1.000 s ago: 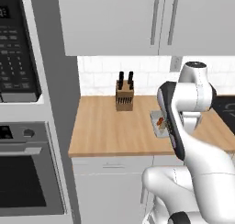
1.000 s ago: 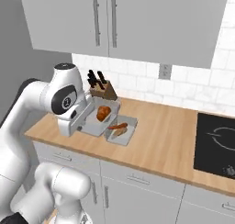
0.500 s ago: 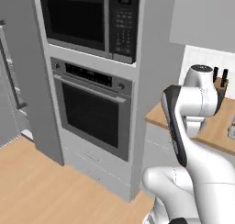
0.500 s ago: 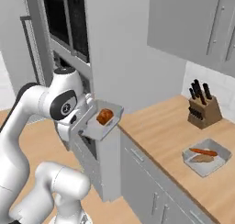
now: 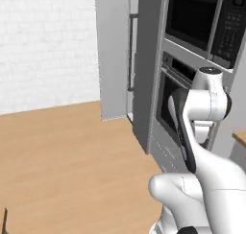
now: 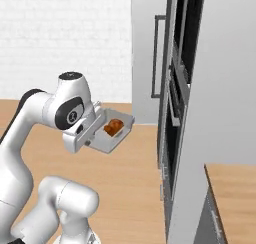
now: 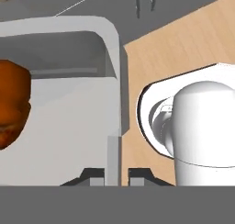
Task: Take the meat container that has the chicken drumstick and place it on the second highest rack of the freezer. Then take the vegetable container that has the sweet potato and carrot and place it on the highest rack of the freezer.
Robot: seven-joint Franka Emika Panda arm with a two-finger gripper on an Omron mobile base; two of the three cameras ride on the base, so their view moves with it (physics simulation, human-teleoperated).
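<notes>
Wooden floor (image 5: 62, 151) and a white brick wall (image 6: 65, 38) spread out ahead of you, with the tall grey freezer (image 5: 115, 51) beside the built-in oven (image 5: 173, 99). Your tool (image 7: 117, 175) is clenched on the wall of the meat container (image 6: 116, 138), carried level in the air, well apart from the freezer. Inside it lies the chicken drumstick (image 6: 113, 127).

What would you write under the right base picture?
Robot gripper carries the meat container with the chicken drumstick toward the freezer.
</notes>
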